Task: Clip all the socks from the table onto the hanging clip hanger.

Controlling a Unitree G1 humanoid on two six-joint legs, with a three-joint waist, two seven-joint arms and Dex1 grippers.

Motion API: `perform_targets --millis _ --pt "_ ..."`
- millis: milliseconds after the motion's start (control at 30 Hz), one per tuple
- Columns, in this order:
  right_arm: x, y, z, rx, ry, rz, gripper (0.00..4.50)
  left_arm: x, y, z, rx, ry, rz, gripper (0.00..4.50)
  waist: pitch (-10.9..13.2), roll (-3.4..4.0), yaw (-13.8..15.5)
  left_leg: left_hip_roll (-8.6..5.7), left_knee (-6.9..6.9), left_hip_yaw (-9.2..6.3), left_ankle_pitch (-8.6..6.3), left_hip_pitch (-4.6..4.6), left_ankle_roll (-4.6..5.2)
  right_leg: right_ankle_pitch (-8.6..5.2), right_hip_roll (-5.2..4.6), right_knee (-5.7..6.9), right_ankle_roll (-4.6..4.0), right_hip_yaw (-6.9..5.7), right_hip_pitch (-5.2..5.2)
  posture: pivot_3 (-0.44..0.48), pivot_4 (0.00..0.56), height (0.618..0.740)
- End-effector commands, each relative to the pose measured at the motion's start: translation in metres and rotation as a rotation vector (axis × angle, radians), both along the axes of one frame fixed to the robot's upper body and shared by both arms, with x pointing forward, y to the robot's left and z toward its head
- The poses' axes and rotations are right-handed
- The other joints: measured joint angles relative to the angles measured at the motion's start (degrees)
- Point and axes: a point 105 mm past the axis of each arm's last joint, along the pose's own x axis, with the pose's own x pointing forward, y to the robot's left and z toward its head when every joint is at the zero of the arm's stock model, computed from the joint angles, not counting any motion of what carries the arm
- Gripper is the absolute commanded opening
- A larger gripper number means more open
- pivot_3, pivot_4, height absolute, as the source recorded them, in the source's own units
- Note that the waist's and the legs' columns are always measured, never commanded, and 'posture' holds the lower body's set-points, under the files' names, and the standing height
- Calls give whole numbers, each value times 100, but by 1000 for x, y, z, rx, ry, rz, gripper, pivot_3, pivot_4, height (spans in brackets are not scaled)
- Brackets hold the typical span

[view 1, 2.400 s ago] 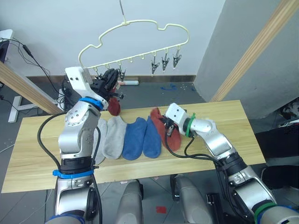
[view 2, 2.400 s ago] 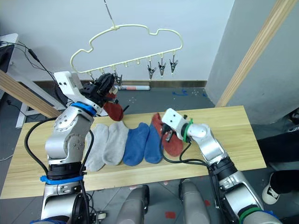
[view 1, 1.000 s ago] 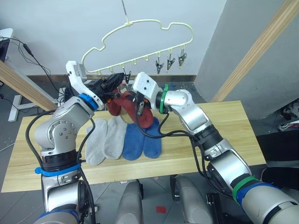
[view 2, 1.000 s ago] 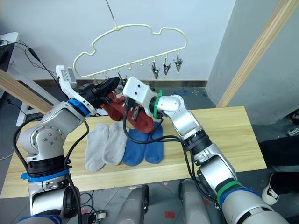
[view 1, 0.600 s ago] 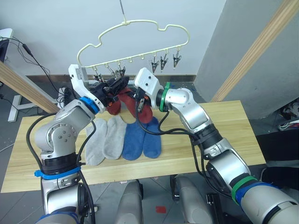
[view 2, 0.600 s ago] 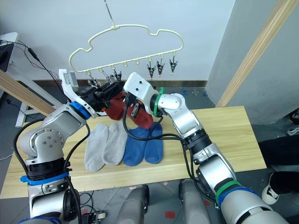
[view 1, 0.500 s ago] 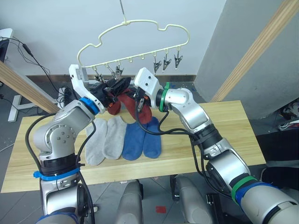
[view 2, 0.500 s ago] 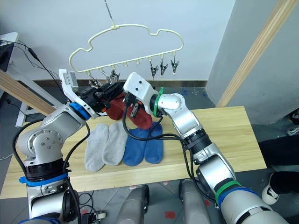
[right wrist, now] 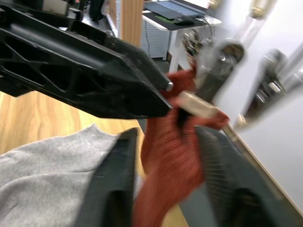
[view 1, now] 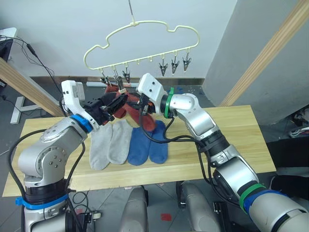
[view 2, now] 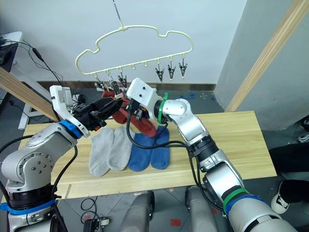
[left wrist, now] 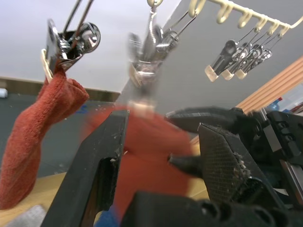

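clip hanger (view 1: 145,43) at 12 o'clock, right-end clips free | left gripper (left wrist: 158,156) jaws apart under second clip | right gripper (view 1: 141,107) opening around rust sock (view 1: 147,121) — four socks (view 1: 129,142) mid-table (view 1: 241,140), right end bare

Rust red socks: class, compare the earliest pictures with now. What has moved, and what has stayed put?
The right hand took the second red sock off the table and raised it to the clip hanger, now letting go of it. The left hand, open, drew back and down from the clip where the first red sock hangs. The grey socks and blue socks stayed where they lay.
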Motion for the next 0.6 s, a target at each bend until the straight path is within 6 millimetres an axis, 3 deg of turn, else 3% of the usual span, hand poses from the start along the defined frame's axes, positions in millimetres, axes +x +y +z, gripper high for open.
perform_targets --millis 33,167,267,500,600 --pt "-9 4 6 -5 -59 34 2163 -6 -5 12 54 -89 -4 2639 0 0 -2 -1 0 1 0 0 0 0 0 0 0 2 0 -6 315 740" --pt "-11 -15 -2 -48 -60 27 2163 -4 -9 16 157 -187 31 2639 0 0 5 -1 0 -1 0 0 0 0 0 0 0 -1 0 -9 317 740" --pt "-14 -40 -6 -74 -54 12 2163 -1 -16 16 222 -277 67 2639 0 0 18 -6 -1 1 0 -3 0 0 -4 -4 0 3 1 -6 320 740" --pt "-25 -85 5 -52 -26 -48 2163 9 -30 1 260 -389 172 2639 0 1 -23 -7 -2 4 -1 -1 3 0 -9 -4 0 4 1 -24 332 740" --pt "-31 -95 13 -27 -13 -60 2163 17 -31 -7 261 -403 219 2639 0 1 -33 -5 1 3 -2 -1 4 0 -6 -2 0 3 2 -39 334 740"
